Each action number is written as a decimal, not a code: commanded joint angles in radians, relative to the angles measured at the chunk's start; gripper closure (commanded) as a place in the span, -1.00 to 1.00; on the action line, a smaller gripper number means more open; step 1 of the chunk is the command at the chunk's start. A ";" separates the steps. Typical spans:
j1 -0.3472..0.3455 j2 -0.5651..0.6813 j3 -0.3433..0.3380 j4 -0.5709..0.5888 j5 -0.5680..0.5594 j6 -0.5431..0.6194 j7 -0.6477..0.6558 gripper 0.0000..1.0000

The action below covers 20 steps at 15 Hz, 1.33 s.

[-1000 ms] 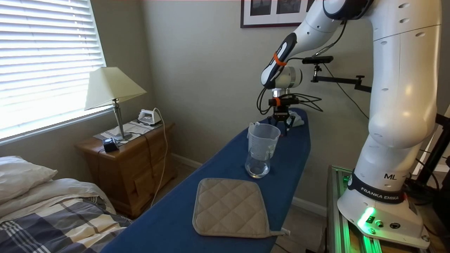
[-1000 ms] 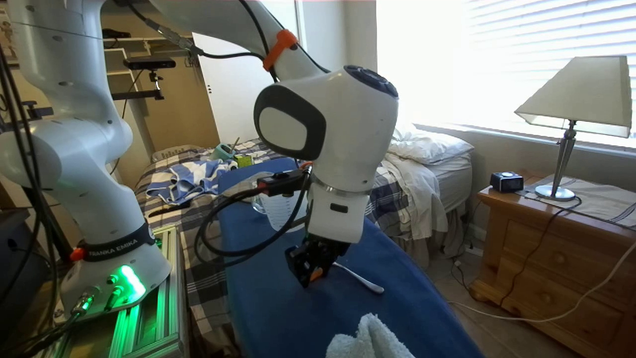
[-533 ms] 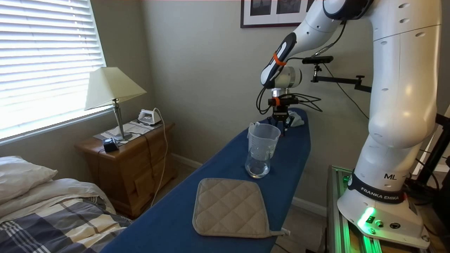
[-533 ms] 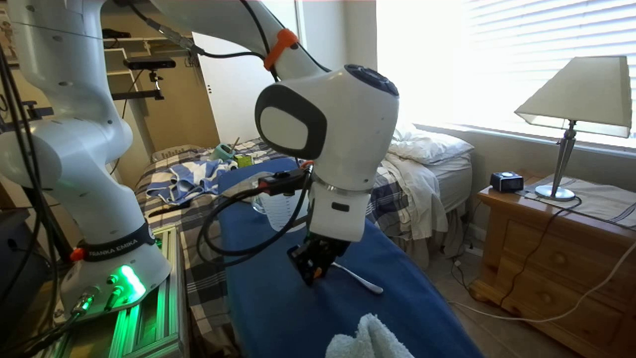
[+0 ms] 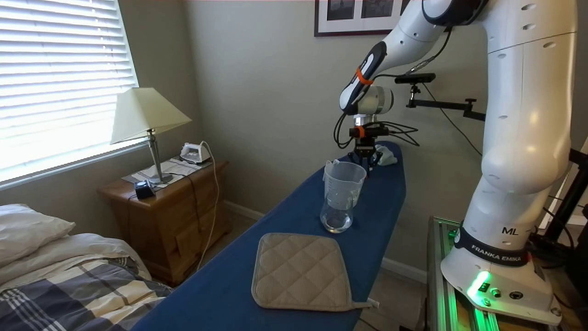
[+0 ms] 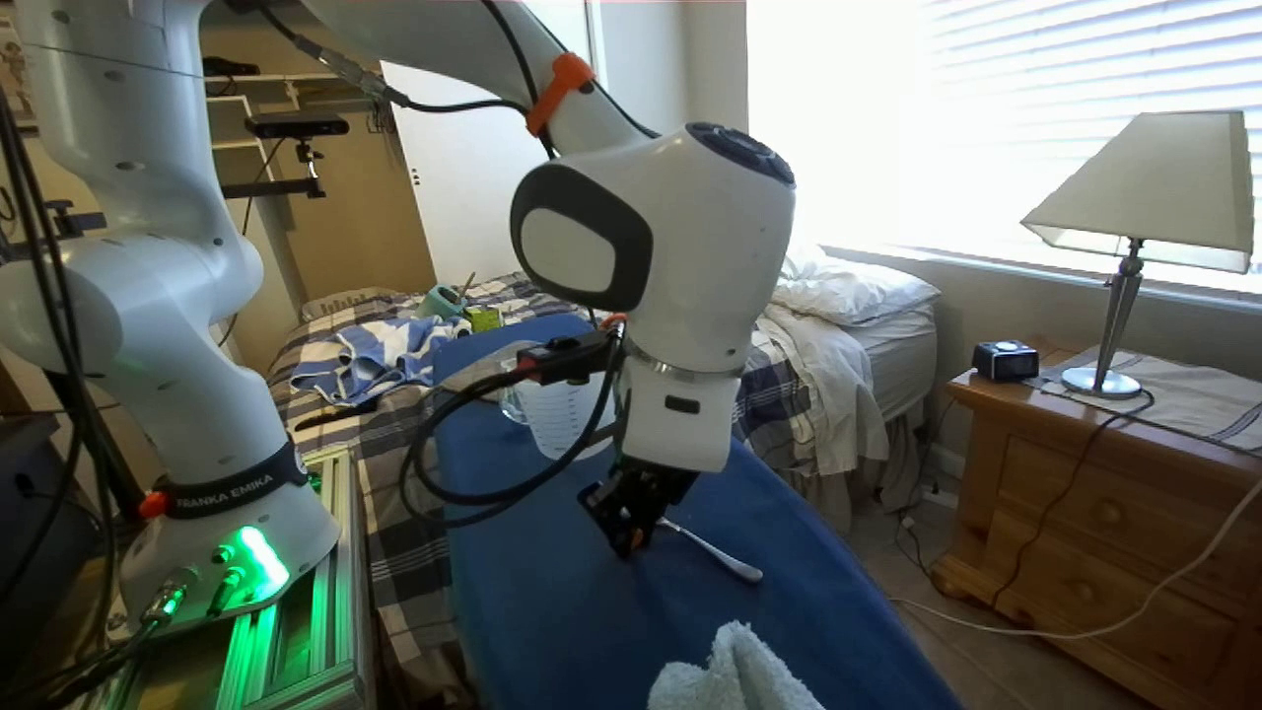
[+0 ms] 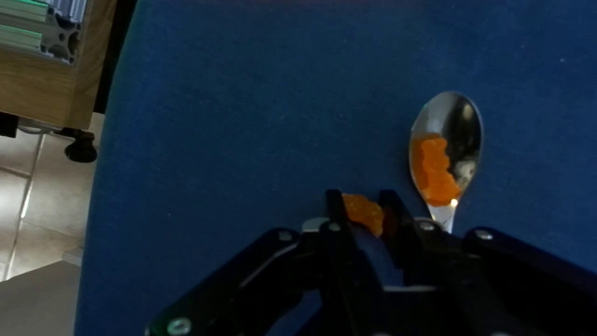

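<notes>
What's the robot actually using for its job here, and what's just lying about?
Seems part of the job:
translucent orange gummy-like piece, held in the black two-fingered gripper
shiny metal spoon
second orange gummy-like piece, in the spoon

Seems just lying about:
beige quilted fabric pot holder
translucent plastic measuring jug
clear rounded vessel
white fluffy cloth

Wrist view — downward (past pincer (image 7: pixel 362 196))
</notes>
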 commanded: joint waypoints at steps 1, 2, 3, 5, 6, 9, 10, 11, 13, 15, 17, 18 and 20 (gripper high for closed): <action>-0.013 -0.021 0.019 0.003 0.040 -0.005 -0.037 0.50; -0.013 -0.024 0.022 0.004 0.046 -0.006 -0.042 0.48; -0.012 -0.028 0.024 0.005 0.051 -0.007 -0.046 0.51; -0.011 -0.035 0.029 0.004 0.058 -0.008 -0.056 0.52; -0.010 -0.039 0.032 0.003 0.063 -0.009 -0.059 0.51; -0.008 -0.055 0.043 0.002 0.077 -0.015 -0.072 0.52; -0.007 -0.059 0.047 0.000 0.085 -0.017 -0.078 0.51; -0.006 -0.061 0.050 -0.001 0.089 -0.017 -0.081 0.52; -0.004 -0.063 0.059 -0.003 0.101 -0.018 -0.090 0.53; -0.003 -0.058 0.067 -0.003 0.115 -0.020 -0.095 0.52; -0.001 -0.054 0.073 -0.005 0.124 -0.023 -0.097 0.53; 0.000 -0.052 0.075 -0.007 0.123 -0.025 -0.097 0.53; 0.001 -0.051 0.078 -0.009 0.118 -0.029 -0.097 0.53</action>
